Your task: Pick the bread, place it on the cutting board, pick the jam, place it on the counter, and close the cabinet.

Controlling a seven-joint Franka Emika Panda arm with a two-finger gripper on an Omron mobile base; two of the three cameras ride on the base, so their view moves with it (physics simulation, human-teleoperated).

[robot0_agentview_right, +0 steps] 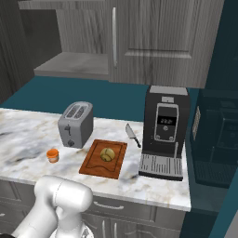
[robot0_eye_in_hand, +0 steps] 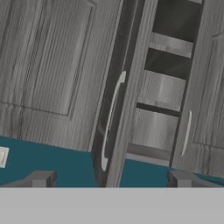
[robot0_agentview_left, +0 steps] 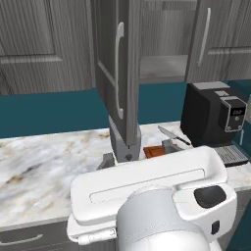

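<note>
Right base view: bread (robot0_agentview_right: 108,154) on cutting board (robot0_agentview_right: 104,159)

Light was even and soft, with no glare or blur. Faint shadows lay under the toaster (robot0_agentview_right: 75,124) and coffee machine (robot0_agentview_right: 163,132) on the bench (robot0_agentview_right: 28,135). The cabinet (robot0_agentview_right: 69,65) interior was dim.

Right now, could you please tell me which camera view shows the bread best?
The right base view: the bread sits in full sight on the cutting board. In the left base view only a corner of the board shows behind the arm. The hand view faces the cabinet.
</note>
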